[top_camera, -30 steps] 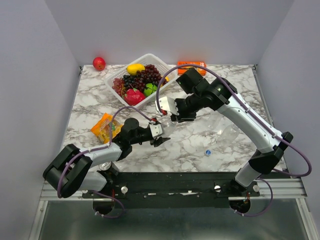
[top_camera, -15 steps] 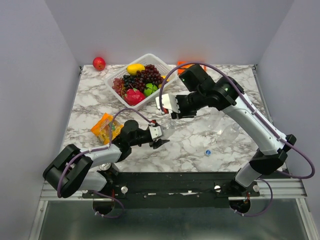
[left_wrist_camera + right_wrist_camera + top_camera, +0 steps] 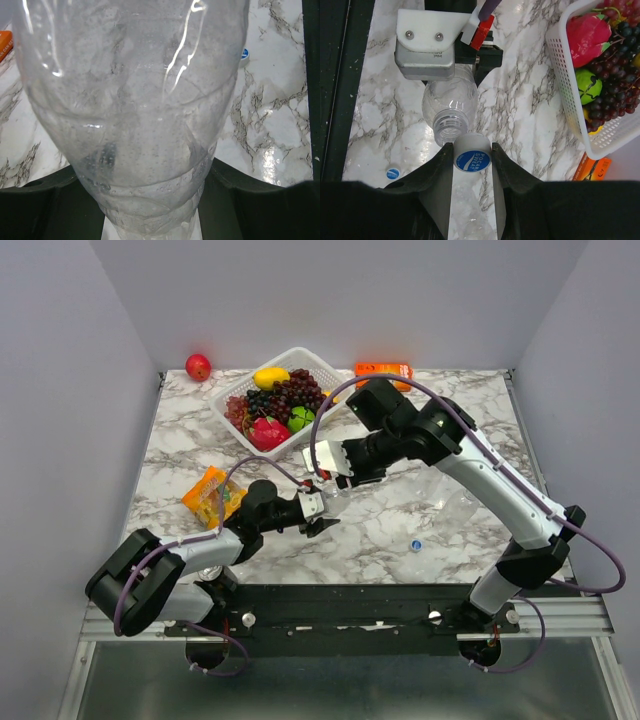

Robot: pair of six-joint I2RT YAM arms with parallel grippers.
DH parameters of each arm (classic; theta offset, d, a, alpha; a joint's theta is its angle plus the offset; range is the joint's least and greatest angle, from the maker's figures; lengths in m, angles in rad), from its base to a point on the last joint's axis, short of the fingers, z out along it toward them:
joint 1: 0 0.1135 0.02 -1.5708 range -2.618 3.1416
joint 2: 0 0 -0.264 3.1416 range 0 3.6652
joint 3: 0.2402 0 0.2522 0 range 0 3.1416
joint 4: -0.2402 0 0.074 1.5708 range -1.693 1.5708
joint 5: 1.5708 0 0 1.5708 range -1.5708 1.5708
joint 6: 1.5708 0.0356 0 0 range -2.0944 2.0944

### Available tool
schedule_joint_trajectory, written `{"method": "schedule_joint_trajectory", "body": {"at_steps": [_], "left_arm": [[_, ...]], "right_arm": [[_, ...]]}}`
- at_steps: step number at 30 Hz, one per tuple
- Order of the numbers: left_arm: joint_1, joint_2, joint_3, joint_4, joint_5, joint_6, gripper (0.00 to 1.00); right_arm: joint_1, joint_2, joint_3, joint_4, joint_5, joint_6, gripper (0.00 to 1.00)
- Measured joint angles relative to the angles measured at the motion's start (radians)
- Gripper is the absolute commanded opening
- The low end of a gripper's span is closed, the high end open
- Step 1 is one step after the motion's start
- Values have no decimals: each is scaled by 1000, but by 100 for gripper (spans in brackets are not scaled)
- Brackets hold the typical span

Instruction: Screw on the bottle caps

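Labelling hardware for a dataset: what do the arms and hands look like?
The left arm and right arm have white links, black joints and a looping purple cable. The left hand and right hand are white blocks with black fingers.

Basket: at the back of the table, left of centre, fruit in it.
Box: just right of the basket, at the back edge.
Packet: left side, in front of the basket.
Bottle: mid-table, between the left gripper's fingers, neck toward the right gripper.
Bottle cap: between the right gripper's fingers, just beside the bottle's mouth.
Loose cap: on the table near the front, right of the bottle, well apart.
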Motion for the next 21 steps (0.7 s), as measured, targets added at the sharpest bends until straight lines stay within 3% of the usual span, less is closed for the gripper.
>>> {"method": "schedule_joint_trajectory", "body": {"at_steps": [21], "left_arm": [[-5,0,0,5,-27,-47,0]], "right_arm": [[10,0,-43,0,-5,-12,34]]}}
